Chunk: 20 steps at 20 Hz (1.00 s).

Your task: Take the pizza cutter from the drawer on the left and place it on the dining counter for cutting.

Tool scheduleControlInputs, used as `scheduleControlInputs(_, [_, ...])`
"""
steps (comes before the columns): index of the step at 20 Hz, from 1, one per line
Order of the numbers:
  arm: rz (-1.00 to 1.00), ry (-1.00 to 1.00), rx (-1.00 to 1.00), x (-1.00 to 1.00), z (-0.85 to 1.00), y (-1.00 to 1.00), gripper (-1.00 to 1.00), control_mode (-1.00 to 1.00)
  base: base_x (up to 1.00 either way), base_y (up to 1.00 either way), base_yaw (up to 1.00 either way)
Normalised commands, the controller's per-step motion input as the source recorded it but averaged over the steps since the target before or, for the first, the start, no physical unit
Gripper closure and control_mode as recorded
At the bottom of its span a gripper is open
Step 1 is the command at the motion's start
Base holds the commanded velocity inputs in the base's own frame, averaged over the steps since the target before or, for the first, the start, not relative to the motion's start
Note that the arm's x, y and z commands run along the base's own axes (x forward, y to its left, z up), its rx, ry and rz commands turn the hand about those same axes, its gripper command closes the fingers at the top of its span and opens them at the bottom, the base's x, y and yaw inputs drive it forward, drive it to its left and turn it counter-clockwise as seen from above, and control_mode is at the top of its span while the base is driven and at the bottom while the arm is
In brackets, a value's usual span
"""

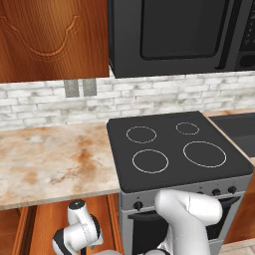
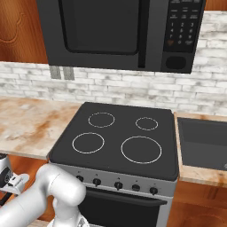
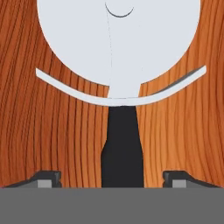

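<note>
My gripper stands released, 2 fingertips straddling the pizza cutter — light, rigid; I'd clamp its slim black handle.

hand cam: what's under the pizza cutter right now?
Plain reddish wood grain of the drawer floor lies under the pizza cutter. The open gripper straddles its black handle. Wood directly beneath wheel and handle is covered.

Base views face cooktop from left and right, sharing it; hand view close above drawer wood.
</note>
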Motion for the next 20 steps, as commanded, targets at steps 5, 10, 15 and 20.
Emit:
scheduleControlInputs(5, [0.00,0.00,0.00,0.00,0.00,0.00,1.00,-1.00,0.00,0.00,0.00])
scheduleControlInputs(10, [0.00,0.00,0.00,0.00,0.00,0.00,1.00,-1.00,0.00,0.00,0.00])
scheduleControlInputs(15, [0.00,0.00,0.00,0.00,0.00,0.00,1.00,-1.00,0.00,0.00,0.00])
scheduleControlInputs(20, [0.00,-0.06,0.00,-0.14,0.03,0.04,1.00,-1.00,0.00,0.00,0.00])
